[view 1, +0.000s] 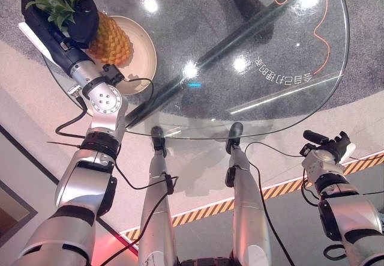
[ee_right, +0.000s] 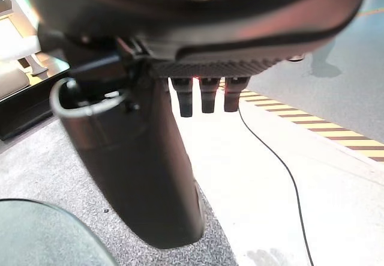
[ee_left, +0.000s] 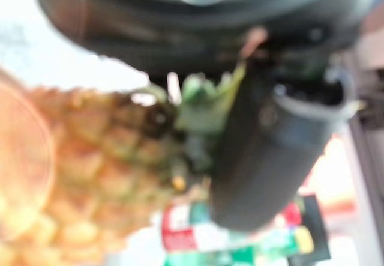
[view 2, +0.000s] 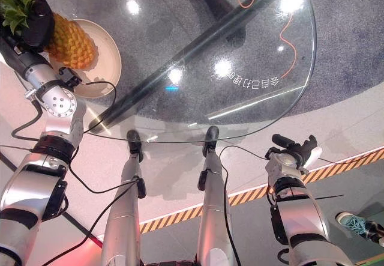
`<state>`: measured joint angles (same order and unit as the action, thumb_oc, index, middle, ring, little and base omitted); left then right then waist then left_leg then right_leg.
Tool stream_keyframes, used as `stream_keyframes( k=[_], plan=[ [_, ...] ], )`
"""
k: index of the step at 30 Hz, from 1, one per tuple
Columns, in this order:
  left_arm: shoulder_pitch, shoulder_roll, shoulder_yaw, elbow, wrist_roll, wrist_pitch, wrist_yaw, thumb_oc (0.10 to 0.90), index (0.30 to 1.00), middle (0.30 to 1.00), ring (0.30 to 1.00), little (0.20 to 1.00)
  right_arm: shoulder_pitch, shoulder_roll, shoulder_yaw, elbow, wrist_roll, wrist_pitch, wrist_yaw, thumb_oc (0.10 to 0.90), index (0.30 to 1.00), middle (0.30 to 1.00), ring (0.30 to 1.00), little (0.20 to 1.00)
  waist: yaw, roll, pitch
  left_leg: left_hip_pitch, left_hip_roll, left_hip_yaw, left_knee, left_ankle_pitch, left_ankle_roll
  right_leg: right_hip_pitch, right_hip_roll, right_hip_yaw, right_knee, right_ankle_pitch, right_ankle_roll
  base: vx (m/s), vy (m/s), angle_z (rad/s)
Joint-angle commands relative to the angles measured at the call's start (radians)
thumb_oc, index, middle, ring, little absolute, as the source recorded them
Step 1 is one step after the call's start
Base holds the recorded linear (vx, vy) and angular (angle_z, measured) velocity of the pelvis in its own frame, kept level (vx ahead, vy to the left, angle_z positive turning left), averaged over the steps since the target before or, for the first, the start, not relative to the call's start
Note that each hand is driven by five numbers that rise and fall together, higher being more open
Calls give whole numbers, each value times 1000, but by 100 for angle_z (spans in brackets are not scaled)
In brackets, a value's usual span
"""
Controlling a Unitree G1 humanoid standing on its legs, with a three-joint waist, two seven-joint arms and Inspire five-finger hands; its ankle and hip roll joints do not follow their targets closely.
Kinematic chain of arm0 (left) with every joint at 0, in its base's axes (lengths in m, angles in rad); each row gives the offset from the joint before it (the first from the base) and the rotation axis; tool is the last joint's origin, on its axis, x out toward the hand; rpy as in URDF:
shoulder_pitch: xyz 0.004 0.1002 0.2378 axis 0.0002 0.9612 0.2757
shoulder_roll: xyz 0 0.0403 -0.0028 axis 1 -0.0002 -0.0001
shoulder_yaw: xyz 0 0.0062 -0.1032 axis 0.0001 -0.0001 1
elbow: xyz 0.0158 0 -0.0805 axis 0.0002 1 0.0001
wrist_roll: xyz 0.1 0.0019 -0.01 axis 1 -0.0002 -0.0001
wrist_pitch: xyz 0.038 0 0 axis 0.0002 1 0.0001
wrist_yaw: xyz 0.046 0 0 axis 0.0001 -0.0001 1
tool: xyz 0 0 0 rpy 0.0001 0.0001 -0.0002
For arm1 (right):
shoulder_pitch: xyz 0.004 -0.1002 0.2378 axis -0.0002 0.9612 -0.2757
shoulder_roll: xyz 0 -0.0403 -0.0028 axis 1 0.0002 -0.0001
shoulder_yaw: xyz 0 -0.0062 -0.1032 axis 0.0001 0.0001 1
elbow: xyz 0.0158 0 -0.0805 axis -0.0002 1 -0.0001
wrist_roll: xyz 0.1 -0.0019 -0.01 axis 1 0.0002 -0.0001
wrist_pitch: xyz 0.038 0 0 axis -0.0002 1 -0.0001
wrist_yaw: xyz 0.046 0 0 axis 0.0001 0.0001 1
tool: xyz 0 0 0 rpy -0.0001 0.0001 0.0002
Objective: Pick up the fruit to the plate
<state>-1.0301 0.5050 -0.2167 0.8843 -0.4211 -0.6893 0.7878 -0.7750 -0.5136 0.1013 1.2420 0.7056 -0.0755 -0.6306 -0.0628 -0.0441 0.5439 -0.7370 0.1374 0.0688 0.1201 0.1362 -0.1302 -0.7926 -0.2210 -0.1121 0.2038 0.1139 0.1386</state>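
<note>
left eye view: round glass table (view 1: 282,56), seen from above. cream plate (view 1: 144,44) sits near table's left edge. pineapple (view 1: 111,38) lies on its side w/ its body over the plate, crown (view 1: 51,2) pointing off the plate toward the far left.

left hand (view 1: 81,14): dark fingers wrapped round the pineapple at the base of the crown, leaves sticking out past the hand. left wrist view agrees: thumb (ee_left: 270,158) curled against the green leaf base, fruit's orange body (ee_left: 90,176) just beside it. view is badly blurred, so whether the fruit's weight rests on the plate or hangs in the grip can't be told; it appears to touch the plate's rim. red-white-green can (ee_left: 228,230) shows past the thumb in that view, detail unclear.

right hand (view 1: 327,143): low, off the table, beside its near right edge, above the floor. right wrist view: fingers (ee_right: 207,95) show as short curled stubs, thumb (ee_right: 144,176) sticking out, nothing held.

misc: orange cord (view 1: 300,8) runs on top of the glass on the far side. yellow-black hazard stripe (view 1: 264,194) crosses the floor below the table. shoe (view 2: 357,223) of a person at the lower right in right eye view.
</note>
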Motion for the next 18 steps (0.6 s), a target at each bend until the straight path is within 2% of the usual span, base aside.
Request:
stream_keyframes(
  k=[1, 7, 18],
  plan=[
    [-115, 91, 30, -10, 4, -128, -10, 624, 749, 749, 749, 724, 25, -63, 26, 56, -24, -33, -48, 800, 900, 900, 900, 900, 16, -26, -24, -16, -23, -10, 60, -97, 0, 32, 53, -25, -24, -43, -2, 0, 0, 0],
    [-102, 90, 32, -31, 6, -144, -19, 591, 721, 721, 721, 691, 32, -63, 20, 55, -27, -40, -43, 800, 900, 900, 900, 900, 20, -25, -24, -17, -24, -12, 65, -100, 2, 33, 51, -29, -23, -43, -1, 0, 0, 0],
    [-62, 78, 48, -102, 4, -170, -45, 586, 716, 716, 716, 686, 35, -59, 13, 50, -25, -40, -62, 800, 900, 900, 900, 900, 36, -19, -24, -23, -30, -18, 66, -102, 3, 30, 46, -38, -22, -41, 1, -1, 0, 0]
  ],
)
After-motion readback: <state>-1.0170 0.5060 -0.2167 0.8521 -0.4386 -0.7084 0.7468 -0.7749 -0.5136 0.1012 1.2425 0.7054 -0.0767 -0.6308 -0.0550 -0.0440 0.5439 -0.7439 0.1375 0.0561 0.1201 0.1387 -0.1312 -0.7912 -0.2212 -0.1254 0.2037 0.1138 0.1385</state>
